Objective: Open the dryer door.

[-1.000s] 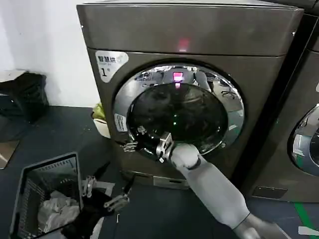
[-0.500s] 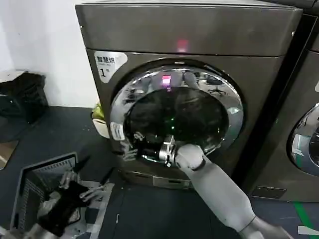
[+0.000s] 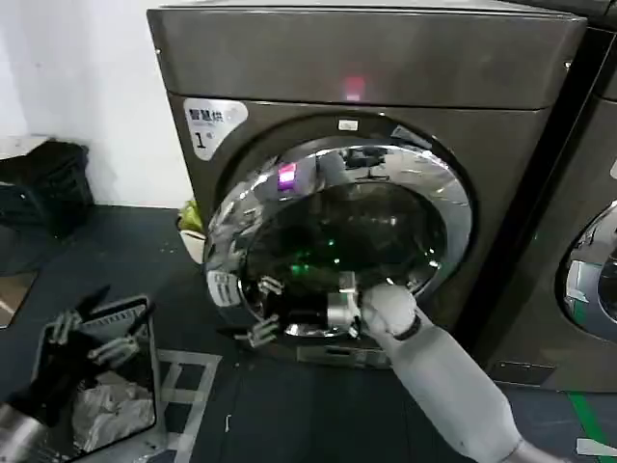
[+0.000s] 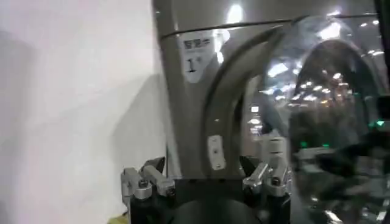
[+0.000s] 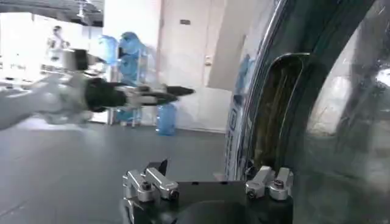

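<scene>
One arm working: right gripper (image 3: 258, 311) at dryer door (image 3: 337, 236) lower-left rim, jaws spread, hooking not clamping; door ajar from dryer (image 3: 366, 68). Your risk: slip-off, door swings shut. Left gripper (image 3: 92, 333) idle, jaws open.

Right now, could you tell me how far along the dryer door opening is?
Started: the dryer door stands ajar, its left edge swung out from the dryer front, with a gap at the rim. In hand: the right end effector is at the door's lower left rim. Left: a wider swing, as the door stands only partly open. The left end effector waits, open, over the basket.
</scene>
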Controlling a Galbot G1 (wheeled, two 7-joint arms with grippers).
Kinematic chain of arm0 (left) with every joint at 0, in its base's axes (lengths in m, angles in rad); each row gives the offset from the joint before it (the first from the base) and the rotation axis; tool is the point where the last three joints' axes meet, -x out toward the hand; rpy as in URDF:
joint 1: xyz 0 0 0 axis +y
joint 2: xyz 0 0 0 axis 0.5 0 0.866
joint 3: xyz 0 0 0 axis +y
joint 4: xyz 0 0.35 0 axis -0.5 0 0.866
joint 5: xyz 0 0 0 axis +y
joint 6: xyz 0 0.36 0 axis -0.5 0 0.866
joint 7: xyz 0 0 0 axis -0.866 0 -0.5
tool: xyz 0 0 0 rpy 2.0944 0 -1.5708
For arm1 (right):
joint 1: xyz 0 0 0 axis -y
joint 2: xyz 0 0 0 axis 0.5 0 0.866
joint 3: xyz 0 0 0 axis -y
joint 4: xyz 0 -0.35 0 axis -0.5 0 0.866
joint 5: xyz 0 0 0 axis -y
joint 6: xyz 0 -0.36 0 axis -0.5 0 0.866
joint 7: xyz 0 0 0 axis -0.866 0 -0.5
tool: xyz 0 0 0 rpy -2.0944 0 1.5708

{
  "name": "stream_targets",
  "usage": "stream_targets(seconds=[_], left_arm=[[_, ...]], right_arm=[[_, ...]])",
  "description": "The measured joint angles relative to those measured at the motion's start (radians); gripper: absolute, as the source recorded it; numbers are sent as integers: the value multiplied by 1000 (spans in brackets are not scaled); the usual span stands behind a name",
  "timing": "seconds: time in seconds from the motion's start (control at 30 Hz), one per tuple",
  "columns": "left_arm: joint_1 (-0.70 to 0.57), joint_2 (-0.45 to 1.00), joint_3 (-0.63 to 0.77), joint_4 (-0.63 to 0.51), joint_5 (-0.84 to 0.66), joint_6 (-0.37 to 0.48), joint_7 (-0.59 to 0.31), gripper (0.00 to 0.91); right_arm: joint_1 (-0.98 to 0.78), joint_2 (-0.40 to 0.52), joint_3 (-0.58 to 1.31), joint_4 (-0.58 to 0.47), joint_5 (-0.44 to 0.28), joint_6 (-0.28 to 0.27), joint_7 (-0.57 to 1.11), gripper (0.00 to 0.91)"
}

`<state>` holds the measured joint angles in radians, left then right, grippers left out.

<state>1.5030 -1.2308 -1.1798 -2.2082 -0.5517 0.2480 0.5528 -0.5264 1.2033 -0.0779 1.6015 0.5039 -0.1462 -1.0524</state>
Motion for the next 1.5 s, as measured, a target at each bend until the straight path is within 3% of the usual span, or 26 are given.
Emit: stream_targets(seconds=[0.5,0.93,1.2,1.5], left_arm=[[-162,200,131,164,-130,-37,-48,907],[-271,357,342,286,-254,-45,-24,907],[-377,387,547,298,-231,-42,-16,907],[-515,365,808,254,-224,-34,23,907]], right_arm=[[-139,-83,108,105,6,-17,-224,907],[-311,-154,256,217,-13,-1,-383,907],[-515,-223,525,331,22,51,-410,907],[-751,-156,962,330,-38,101,-391,907]])
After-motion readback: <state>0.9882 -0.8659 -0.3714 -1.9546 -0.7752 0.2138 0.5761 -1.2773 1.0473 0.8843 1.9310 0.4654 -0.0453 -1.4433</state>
